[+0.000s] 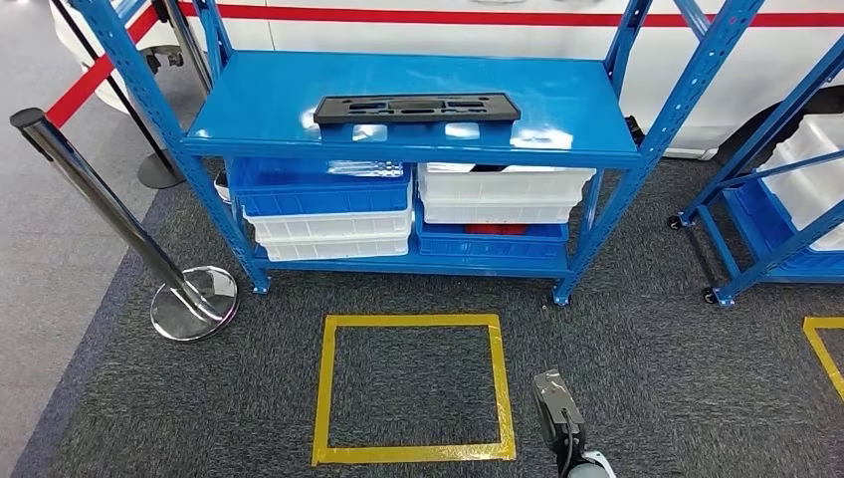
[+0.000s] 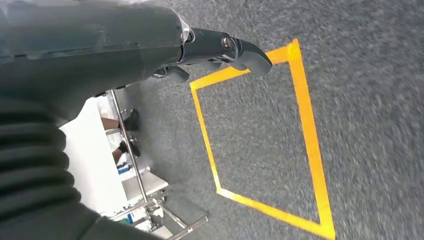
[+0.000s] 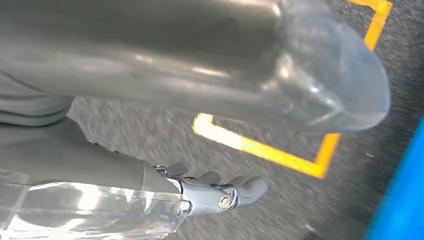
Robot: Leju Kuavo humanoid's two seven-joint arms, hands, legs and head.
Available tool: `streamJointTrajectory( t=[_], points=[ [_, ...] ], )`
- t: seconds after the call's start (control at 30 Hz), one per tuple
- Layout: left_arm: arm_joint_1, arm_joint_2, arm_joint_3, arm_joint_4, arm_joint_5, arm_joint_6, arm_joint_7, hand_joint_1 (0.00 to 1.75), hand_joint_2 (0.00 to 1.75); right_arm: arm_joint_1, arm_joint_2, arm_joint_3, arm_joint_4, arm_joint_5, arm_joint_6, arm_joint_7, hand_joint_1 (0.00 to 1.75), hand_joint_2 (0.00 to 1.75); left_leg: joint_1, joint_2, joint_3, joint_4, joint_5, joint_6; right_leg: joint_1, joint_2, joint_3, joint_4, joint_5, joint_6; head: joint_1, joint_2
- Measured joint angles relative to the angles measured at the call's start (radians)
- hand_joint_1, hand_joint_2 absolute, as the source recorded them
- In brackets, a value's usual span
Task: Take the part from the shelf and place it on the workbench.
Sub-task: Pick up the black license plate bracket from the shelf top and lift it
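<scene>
Upper centre in head view, the black part [image 1: 417,108] lies on the blue shelf [image 1: 259,110]; wrist views show the left hand [image 2: 150,55] and right hand [image 3: 150,185] empty, fingers loosely curled, partly hidden.

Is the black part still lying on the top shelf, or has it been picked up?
On the shelf: the black part lies flat on the blue top shelf, nothing touching it. The right hand hangs low over the carpet.
</scene>
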Motion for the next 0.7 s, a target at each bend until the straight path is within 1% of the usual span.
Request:
streamJointTrajectory(
  t=[0.03, 0.07, 0.1, 0.13, 0.17, 0.2, 0.23, 0.27, 0.3, 0.33, 0.37, 0.43, 0.47, 0.5, 0.53, 0.6, 0.63, 0.67, 0.7],
  points=[
    [-0.009, -0.002, 0.013, 0.0, -0.022, 0.002, 0.0, 0.0, 0.0, -0.01, 0.005, 0.0, 0.004, 0.025, -0.007, -0.008, 0.0, 0.0, 0.001, 0.002, -0.024, 0.053, -0.029, -0.003, -0.002, -0.003, 0.002, -0.004, 0.003, -0.004, 0.0, 0.0],
    [-0.017, -0.004, 0.027, 0.0, -0.044, 0.005, 0.001, 0.0, 0.0, -0.019, 0.008, 0.001, 0.009, 0.05, -0.014, -0.016, 0.0, 0.0, 0.001, 0.003, -0.057, 0.119, -0.061, -0.005, 0.0, -0.004, 0.003, -0.006, 0.003, -0.007, 0.0, 0.0],
    [-0.025, -0.005, 0.039, 0.0, -0.066, 0.007, 0.001, 0.0, 0.0, -0.029, 0.012, 0.001, 0.014, 0.074, -0.021, -0.024, 0.0, 0.0, 0.001, 0.003, -0.089, 0.185, -0.086, -0.007, 0.001, -0.006, 0.003, -0.004, 0.003, -0.008, 0.0, 0.0],
    [-0.033, -0.006, 0.052, 0.0, -0.088, 0.01, 0.002, 0.0, 0.0, -0.037, 0.016, 0.003, 0.019, 0.098, -0.028, -0.031, 0.0, 0.0, 0.001, 0.003, -0.111, 0.227, -0.095, -0.009, 0.002, -0.008, 0.003, -0.003, 0.002, -0.009, 0.0, 0.0],
    [-0.041, -0.008, 0.065, 0.0, -0.11, 0.013, 0.002, 0.0, 0.0, -0.045, 0.02, 0.007, 0.024, 0.122, -0.035, -0.039, 0.0, 0.0, 0.001, 0.004, -0.116, 0.233, -0.083, -0.011, 0.003, -0.009, 0.003, -0.001, 0.001, -0.009, 0.0, 0.0],
    [-0.048, -0.009, 0.077, 0.0, -0.131, 0.015, 0.003, 0.0, 0.0, -0.055, 0.024, 0.012, 0.029, 0.146, -0.043, -0.046, 0.0, 0.0, 0.002, 0.004, -0.102, 0.2, -0.054, -0.011, 0.002, -0.01, 0.003, 0.002, -0.001, -0.008, 0.0, 0.0],
    [-0.056, -0.011, 0.091, -0.001, -0.153, 0.017, 0.003, 0.0, 0.0, -0.065, 0.028, 0.02, 0.033, 0.172, -0.051, -0.054, 0.0, 0.0, 0.002, 0.006, -0.073, 0.135, -0.014, -0.01, 0.002, -0.01, 0.003, 0.007, -0.004, -0.006, 0.0, 0.0],
    [-0.065, -0.013, 0.103, -0.001, -0.175, 0.019, 0.004, 0.0, 0.0, -0.077, 0.031, 0.029, 0.036, 0.196, -0.061, -0.061, 0.0, 0.0, 0.001, 0.009, -0.041, 0.067, 0.015, -0.009, 0.004, -0.01, 0.002, 0.013, -0.008, -0.003, 0.0, 0.0],
    [-0.074, -0.015, 0.116, -0.002, -0.196, 0.021, 0.005, 0.0, 0.0, -0.089, 0.034, 0.038, 0.038, 0.219, -0.07, -0.068, 0.0, 0.0, 0.001, 0.01, -0.018, 0.013, 0.034, -0.004, 0.006, -0.01, 0.0, 0.019, -0.012, 0.002, 0.0, 0.0],
    [-0.083, -0.018, 0.128, -0.003, -0.217, 0.024, 0.006, 0.0, 0.0, -0.102, 0.037, 0.048, 0.04, 0.243, -0.079, -0.075, 0.0, 0.0, 0.001, 0.011, -0.005, -0.018, 0.041, 0.001, 0.008, -0.01, -0.004, 0.025, -0.014, 0.007, 0.0, 0.0],
    [-0.091, -0.021, 0.139, -0.004, -0.238, 0.026, 0.008, 0.0, 0.0, -0.114, 0.039, 0.059, 0.043, 0.266, -0.088, -0.081, 0.0, 0.0, -0.001, 0.011, -0.003, -0.028, 0.039, 0.008, 0.009, -0.01, -0.008, 0.027, -0.014, 0.012, 0.0, 0.0],
    [-0.105, -0.029, 0.163, -0.006, -0.279, 0.031, 0.011, 0.0, 0.0, -0.139, 0.043, 0.081, 0.046, 0.312, -0.105, -0.094, 0.0, 0.0, -0.001, 0.009, -0.007, -0.032, 0.045, 0.021, 0.008, -0.01, -0.011, 0.03, -0.014, 0.021, 0.0, 0.0],
    [-0.112, -0.033, 0.175, -0.007, -0.299, 0.034, 0.012, 0.0, 0.0, -0.151, 0.045, 0.092, 0.048, 0.335, -0.114, -0.1, 0.0, 0.0, -0.001, 0.009, -0.007, -0.034, 0.047, 0.026, 0.007, -0.009, -0.015, 0.039, -0.022, 0.026, 0.0, 0.0],
    [-0.119, -0.036, 0.187, -0.009, -0.321, 0.036, 0.014, 0.0, 0.0, -0.163, 0.047, 0.103, 0.049, 0.357, -0.122, -0.106, 0.0, 0.0, 0.001, 0.009, -0.007, -0.036, 0.05, 0.032, 0.005, -0.008, -0.028, 0.068, -0.041, 0.031, 0.0, 0.0],
    [-0.127, -0.039, 0.199, -0.01, -0.341, 0.038, 0.016, 0.0, 0.0, -0.174, 0.048, 0.114, 0.05, 0.379, -0.131, -0.112, 0.0, 0.0, 0.002, 0.009, -0.008, -0.037, 0.052, 0.035, 0.002, -0.007, -0.05, 0.115, -0.069, 0.036, 0.0, 0.0],
    [-0.143, -0.045, 0.222, -0.013, -0.383, 0.042, 0.018, 0.0, 0.0, -0.194, 0.053, 0.138, 0.053, 0.424, -0.147, -0.124, 0.0, 0.0, 0.001, 0.008, -0.012, -0.037, 0.053, 0.039, -0.001, -0.007, -0.116, 0.25, -0.13, 0.044, 0.0, 0.0],
    [-0.15, -0.048, 0.233, -0.015, -0.404, 0.045, 0.019, 0.0, 0.0, -0.202, 0.055, 0.151, 0.055, 0.447, -0.156, -0.129, 0.0, 0.0, 0.001, 0.007, -0.013, -0.037, 0.053, 0.04, -0.002, -0.007, -0.141, 0.298, -0.141, 0.046, 0.0, 0.0],
    [-0.156, -0.051, 0.245, -0.017, -0.426, 0.048, 0.019, 0.0, 0.0, -0.21, 0.057, 0.165, 0.056, 0.47, -0.165, -0.135, 0.0, 0.0, 0.001, 0.006, -0.012, -0.037, 0.053, 0.04, -0.002, -0.007, -0.151, 0.314, -0.133, 0.046, 0.0, 0.0],
    [-0.163, -0.054, 0.257, -0.019, -0.446, 0.051, 0.02, 0.0, 0.0, -0.22, 0.059, 0.18, 0.057, 0.493, -0.173, -0.141, 0.0, 0.0, 0.001, 0.004, -0.011, -0.037, 0.053, 0.039, -0.002, -0.006, -0.141, 0.288, -0.106, 0.045, 0.0, 0.0]
  ],
)
